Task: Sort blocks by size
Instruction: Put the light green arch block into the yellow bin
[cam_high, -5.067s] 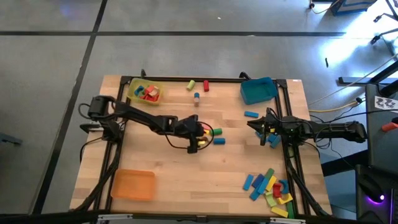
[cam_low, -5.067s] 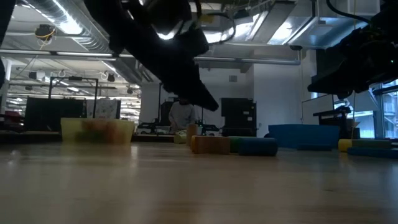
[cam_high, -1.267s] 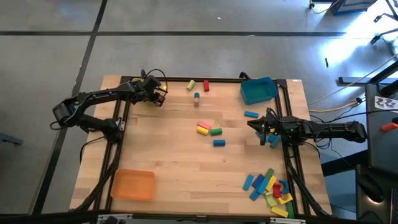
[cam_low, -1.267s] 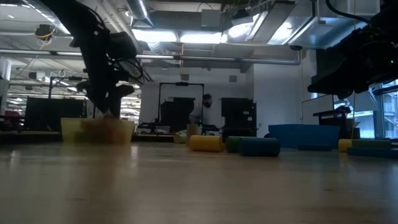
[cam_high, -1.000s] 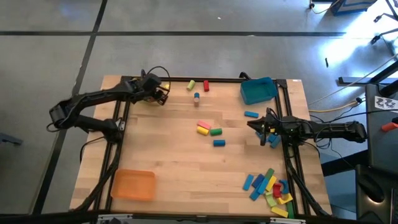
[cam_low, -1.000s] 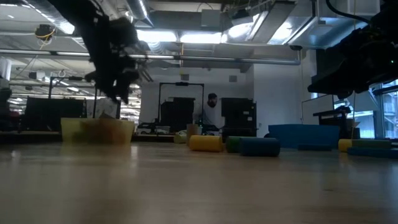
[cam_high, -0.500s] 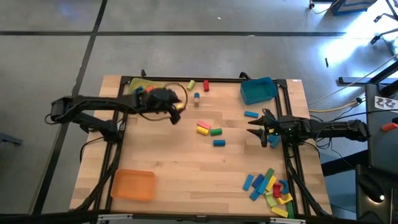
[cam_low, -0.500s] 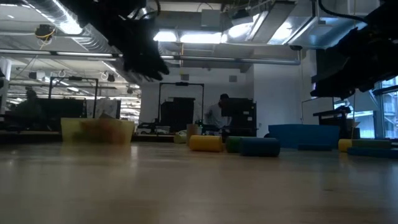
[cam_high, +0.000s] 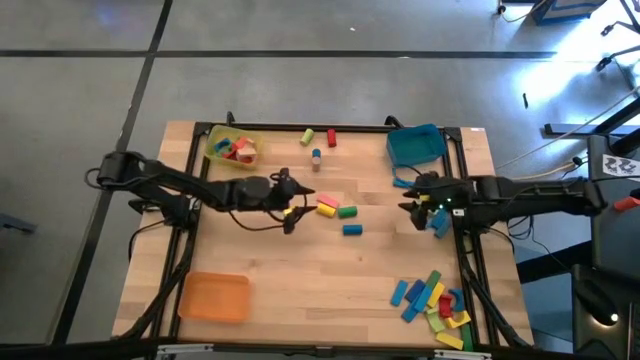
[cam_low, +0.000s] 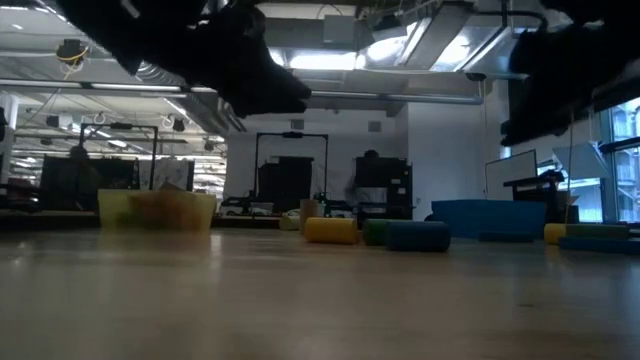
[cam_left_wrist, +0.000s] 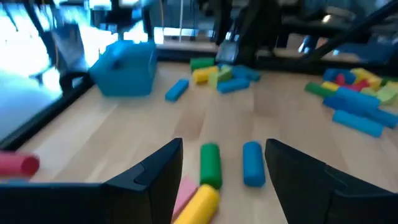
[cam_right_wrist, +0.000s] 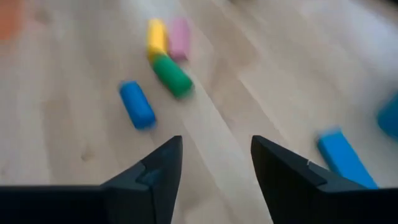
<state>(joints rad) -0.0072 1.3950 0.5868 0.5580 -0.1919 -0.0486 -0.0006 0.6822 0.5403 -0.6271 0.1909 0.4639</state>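
Observation:
Near the table's middle lie a yellow cylinder (cam_high: 327, 209) with a pink block (cam_left_wrist: 182, 190) beside it, a green cylinder (cam_high: 347, 211) and a blue cylinder (cam_high: 352, 229). My left gripper (cam_high: 302, 205) hovers open just left of them and points at them; the green cylinder (cam_left_wrist: 210, 164) and the blue one (cam_left_wrist: 252, 163) show between its fingers, untouched. My right gripper (cam_high: 405, 196) hangs open and empty right of the group, above the wood, near a blue bar (cam_right_wrist: 345, 158). Several more blocks lie in a heap (cam_high: 435, 300) at the near right.
A yellow tray (cam_high: 232, 148) holding blocks stands at the far left, a blue tray (cam_high: 415, 145) at the far right, an orange tray (cam_high: 213, 297) at the near left. Three small blocks (cam_high: 316, 140) lie near the far edge. Bare wood lies between the orange tray and the heap.
My left gripper has swung from over the yellow tray toward the table's middle and tipped up to nearly level, stopping beside the cylinders, still open. My right gripper has opened. A block has been added to the yellow tray; the other blocks have not moved.

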